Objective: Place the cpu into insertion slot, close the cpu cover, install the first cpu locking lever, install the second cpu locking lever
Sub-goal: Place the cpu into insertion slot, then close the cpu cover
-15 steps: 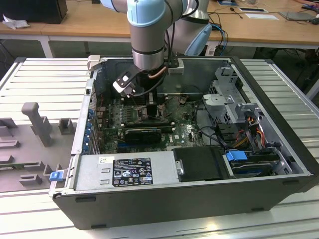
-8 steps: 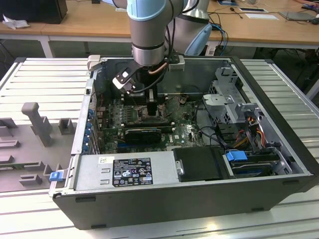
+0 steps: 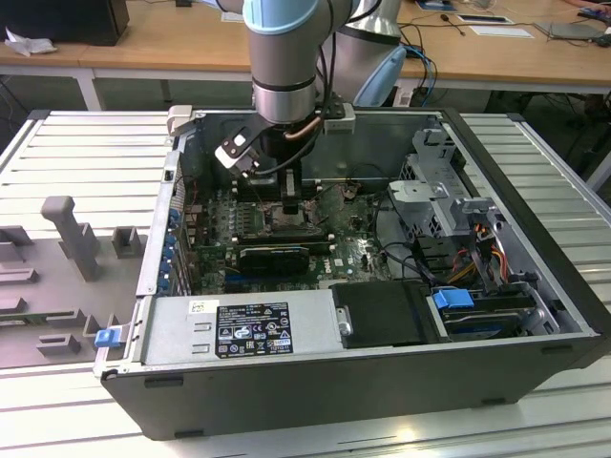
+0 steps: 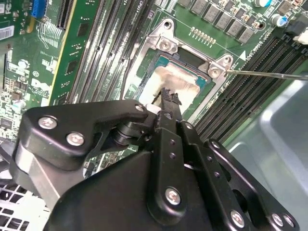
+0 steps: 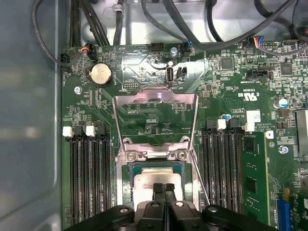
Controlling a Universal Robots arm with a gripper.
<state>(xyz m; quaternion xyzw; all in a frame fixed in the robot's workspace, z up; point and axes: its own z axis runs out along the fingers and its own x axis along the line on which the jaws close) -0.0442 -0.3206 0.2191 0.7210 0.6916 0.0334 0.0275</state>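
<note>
Black label (image 3: 253, 329) with white print and marks, on the grey power-supply housing (image 3: 310, 324), well apart from the jaws of the gripper (image 5: 164, 186). Small white sticker (image 3: 203, 307) just beside that label. Fine white lettering printed across the green circuit board (image 5: 144, 62) all round the jaws, too small to read with certainty. White square sticker (image 5: 253, 116) on the board, well to one side of the jaws. White triangle sign (image 4: 244, 54) on the board at a corner of the insertion slot (image 4: 190, 57), near the jaws. Barcode sticker (image 4: 6, 32) on the board, far from the jaws.
</note>
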